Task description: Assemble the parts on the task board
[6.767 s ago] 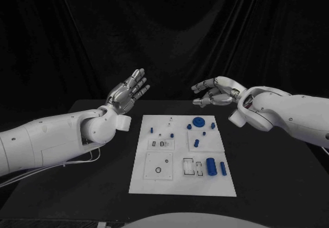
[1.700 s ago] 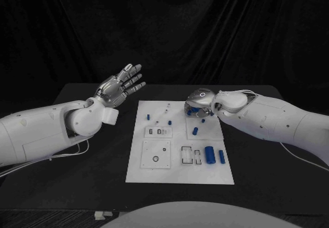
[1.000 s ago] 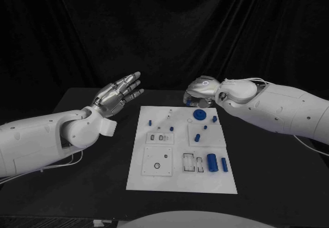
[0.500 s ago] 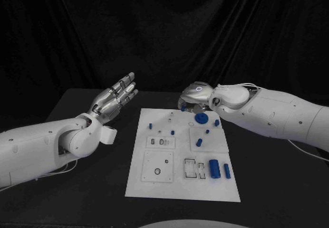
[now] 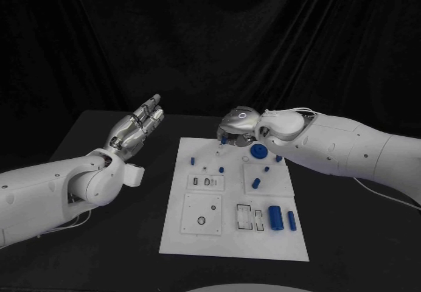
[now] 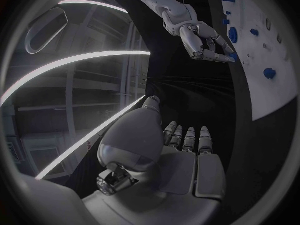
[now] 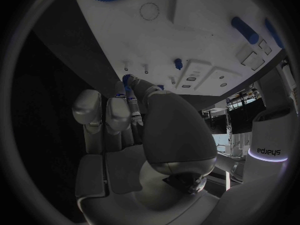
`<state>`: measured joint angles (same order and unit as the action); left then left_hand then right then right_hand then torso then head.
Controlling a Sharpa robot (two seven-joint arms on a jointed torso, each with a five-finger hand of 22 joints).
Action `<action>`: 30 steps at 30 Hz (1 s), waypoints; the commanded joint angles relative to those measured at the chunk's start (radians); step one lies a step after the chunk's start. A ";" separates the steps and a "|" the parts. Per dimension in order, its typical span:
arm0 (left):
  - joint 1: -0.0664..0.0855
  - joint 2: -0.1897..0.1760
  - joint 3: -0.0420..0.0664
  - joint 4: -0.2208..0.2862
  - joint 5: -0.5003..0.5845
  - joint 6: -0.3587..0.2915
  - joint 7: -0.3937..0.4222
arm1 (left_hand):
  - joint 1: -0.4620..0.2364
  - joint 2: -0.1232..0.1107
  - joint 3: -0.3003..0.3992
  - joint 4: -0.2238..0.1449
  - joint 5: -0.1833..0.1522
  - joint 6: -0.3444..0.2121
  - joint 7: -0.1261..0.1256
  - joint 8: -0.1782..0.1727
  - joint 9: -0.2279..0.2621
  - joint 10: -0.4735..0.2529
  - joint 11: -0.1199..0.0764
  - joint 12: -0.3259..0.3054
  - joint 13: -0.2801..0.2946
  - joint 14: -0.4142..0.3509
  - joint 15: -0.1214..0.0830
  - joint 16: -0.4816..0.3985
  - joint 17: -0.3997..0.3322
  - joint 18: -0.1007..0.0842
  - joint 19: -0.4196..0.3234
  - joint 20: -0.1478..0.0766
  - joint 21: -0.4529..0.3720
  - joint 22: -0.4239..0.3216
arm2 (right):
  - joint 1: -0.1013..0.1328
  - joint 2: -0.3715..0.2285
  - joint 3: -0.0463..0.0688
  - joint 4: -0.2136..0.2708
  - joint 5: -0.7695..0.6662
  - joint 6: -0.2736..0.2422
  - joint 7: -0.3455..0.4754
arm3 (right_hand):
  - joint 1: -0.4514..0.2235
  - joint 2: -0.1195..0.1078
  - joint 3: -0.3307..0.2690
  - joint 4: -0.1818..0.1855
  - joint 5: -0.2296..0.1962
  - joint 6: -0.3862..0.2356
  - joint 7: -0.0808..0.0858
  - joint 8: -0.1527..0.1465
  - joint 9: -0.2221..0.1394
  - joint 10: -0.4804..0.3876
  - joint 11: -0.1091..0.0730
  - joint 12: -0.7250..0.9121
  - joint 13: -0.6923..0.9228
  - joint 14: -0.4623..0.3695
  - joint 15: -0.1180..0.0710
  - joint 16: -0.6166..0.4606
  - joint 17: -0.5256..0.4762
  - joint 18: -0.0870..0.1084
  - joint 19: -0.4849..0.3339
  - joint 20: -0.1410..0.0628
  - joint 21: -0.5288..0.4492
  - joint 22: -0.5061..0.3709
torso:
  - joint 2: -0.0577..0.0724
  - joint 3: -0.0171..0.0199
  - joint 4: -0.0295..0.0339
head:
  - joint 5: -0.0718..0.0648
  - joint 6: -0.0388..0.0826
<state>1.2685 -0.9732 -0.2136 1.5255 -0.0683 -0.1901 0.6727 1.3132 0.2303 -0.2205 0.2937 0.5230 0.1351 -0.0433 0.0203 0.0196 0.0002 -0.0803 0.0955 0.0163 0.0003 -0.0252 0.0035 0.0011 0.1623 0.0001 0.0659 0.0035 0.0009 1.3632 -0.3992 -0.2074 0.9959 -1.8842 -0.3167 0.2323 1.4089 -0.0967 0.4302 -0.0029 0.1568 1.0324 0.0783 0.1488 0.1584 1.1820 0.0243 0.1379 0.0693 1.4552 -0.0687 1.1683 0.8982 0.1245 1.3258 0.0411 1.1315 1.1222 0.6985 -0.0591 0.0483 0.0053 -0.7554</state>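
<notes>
**Inspector:** State the hands and the work piece.

**Operator:** I see the right hand (image 5: 235,125) over the 12 o'clock edge of the task board (image 5: 219,234), its fingers (image 7: 119,116) pinched together on a small blue gear (image 7: 127,79). The left hand (image 5: 136,129) is raised off the board at 10 o'clock, its fingers apart and flat, holding nothing.

**Inspector:** Risks from here?

**Operator:** I note three.
- The gear is small and toothed, and little of it shows past the pinch, so I judge it could twist or drop if the grip eases before it seats.
- The upright pins near 12 o'clock are tiny and sit close together. A tilted approach could jam the gear or put it on the wrong pin.
- The right forearm hangs over the toothed wheel (image 5: 260,151) at 1 o'clock. A low sweep could knock it.

**Inspector:** Materials?

**Operator:** The board is a flat, matt white, rigid plate with shallow square recesses and round holes. It lies loose on the black desk (image 5: 105,243), so I judge a hard press could shift it. The parts look like hard blue plastic. The wheel is a disc with a notched rim. The two cylinders (image 5: 274,217) at 4 o'clock lie on their sides and would roll if nudged.
</notes>
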 commanded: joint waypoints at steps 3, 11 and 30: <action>0.002 0.008 0.001 -0.002 -0.010 0.084 0.108 | 0.020 0.012 0.006 -0.004 0.018 0.012 0.016 0.001 0.002 0.001 0.019 0.008 0.001 0.000 -0.005 -0.004 -0.001 0.007 0.000 0.014 -0.003 -0.001 | -0.006 0.009 0.001 -0.018 -0.009 0.005 -0.035 | -0.007 -0.003 0.001 0.006 0.004 -0.009 -0.002 -0.006 -0.001 0.005 0.001 -0.008 0.001 -0.005 -0.001 -0.006 -0.002 -0.009 0.000 -0.001 -0.003 0.000 | 0.001 0.0012 -0.0001 | -0.001 -0.008; 0.002 0.012 0.001 -0.010 -0.010 0.125 0.100 | 0.028 0.017 0.009 -0.002 0.024 0.039 0.033 0.005 0.005 0.002 0.033 0.011 0.001 0.000 0.006 -0.004 -0.001 0.014 0.000 0.024 -0.003 -0.001 | -0.009 0.024 0.001 -0.038 -0.009 0.002 -0.043 | -0.005 -0.004 0.003 0.005 0.008 -0.011 -0.001 -0.008 -0.001 0.005 0.003 -0.011 0.001 -0.008 -0.001 -0.011 -0.009 -0.008 -0.003 0.000 -0.008 -0.004 | -0.001 0.0013 -0.0008 | 0.000 -0.014; 0.002 0.015 0.001 -0.013 -0.010 0.173 0.076 | 0.032 0.024 0.011 -0.003 0.028 0.063 0.053 0.009 0.008 0.003 0.058 0.020 0.002 0.000 0.024 -0.004 -0.001 0.011 0.000 0.035 -0.003 -0.001 | -0.033 0.066 0.001 -0.107 -0.009 -0.006 -0.044 | -0.002 -0.005 0.006 0.004 0.015 -0.014 0.000 -0.012 0.000 0.002 0.004 -0.018 0.000 -0.013 0.001 -0.016 -0.015 -0.007 -0.008 0.001 -0.013 -0.006 | -0.003 0.0014 -0.0026 | 0.002 -0.026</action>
<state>1.2685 -0.9605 -0.2135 1.5125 -0.0750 -0.0467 0.6748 1.3372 0.2538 -0.2175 0.2907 0.5462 0.1950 0.0091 0.0252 0.0262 0.0034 -0.0285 0.1114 0.0175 0.0022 -0.0087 0.0036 0.0017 0.1624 -0.0012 0.0917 0.0035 0.0012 1.3333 -0.3356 -0.2074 0.8936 -1.8843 -0.3169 0.2086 1.4092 -0.0966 0.4334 0.0001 0.1663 1.0252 0.0781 0.1409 0.1569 1.1820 0.0245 0.1241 0.0704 1.4486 -0.0679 1.1576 0.8841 0.1245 1.3257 0.0411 1.1227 1.1170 0.6957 -0.0572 0.0458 0.0077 -0.7794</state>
